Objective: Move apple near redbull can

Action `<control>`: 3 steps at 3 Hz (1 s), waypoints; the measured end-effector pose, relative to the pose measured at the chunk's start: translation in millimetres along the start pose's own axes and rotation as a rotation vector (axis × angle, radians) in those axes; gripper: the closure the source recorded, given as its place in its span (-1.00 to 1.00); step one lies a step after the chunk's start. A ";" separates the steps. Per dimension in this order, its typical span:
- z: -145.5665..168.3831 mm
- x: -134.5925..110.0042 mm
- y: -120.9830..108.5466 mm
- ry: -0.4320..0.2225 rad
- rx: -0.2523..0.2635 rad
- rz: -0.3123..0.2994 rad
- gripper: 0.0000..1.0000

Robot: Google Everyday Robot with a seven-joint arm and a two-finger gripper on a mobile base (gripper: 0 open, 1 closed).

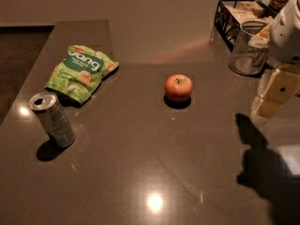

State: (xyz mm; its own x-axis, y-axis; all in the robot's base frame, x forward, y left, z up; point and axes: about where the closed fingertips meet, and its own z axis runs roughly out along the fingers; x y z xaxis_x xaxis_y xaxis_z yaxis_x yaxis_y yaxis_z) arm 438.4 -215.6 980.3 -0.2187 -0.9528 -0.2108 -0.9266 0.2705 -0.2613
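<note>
The apple (178, 87) is small, round and red-orange with a short stem. It sits alone near the middle of the dark counter. The redbull can (52, 119), slim and silver-grey with bluish markings, stands upright at the left, well apart from the apple. My gripper (273, 96) is at the right edge, held above the counter, to the right of the apple and not touching it. Its pale finger (276, 92) points down and to the left. It casts a shadow on the counter below.
A green crinkly snack bag (82, 71) lies behind the can at the left. A clear glass jar (248, 48) and a black wire rack (239, 18) with packets stand at the back right. The counter's left edge (18, 93) runs beside the can.
</note>
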 end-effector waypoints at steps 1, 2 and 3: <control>0.7 -1.2 -0.9 -0.010 -0.006 0.004 -1.00; 4.8 -7.8 -6.4 -0.067 -0.040 0.026 -1.00; 28.7 -31.7 -19.1 -0.129 -0.074 0.012 -1.00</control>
State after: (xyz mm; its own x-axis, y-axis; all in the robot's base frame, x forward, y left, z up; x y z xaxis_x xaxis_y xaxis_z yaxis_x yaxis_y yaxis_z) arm 471.8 -186.6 965.0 -0.1931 -0.9225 -0.3341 -0.9451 0.2664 -0.1892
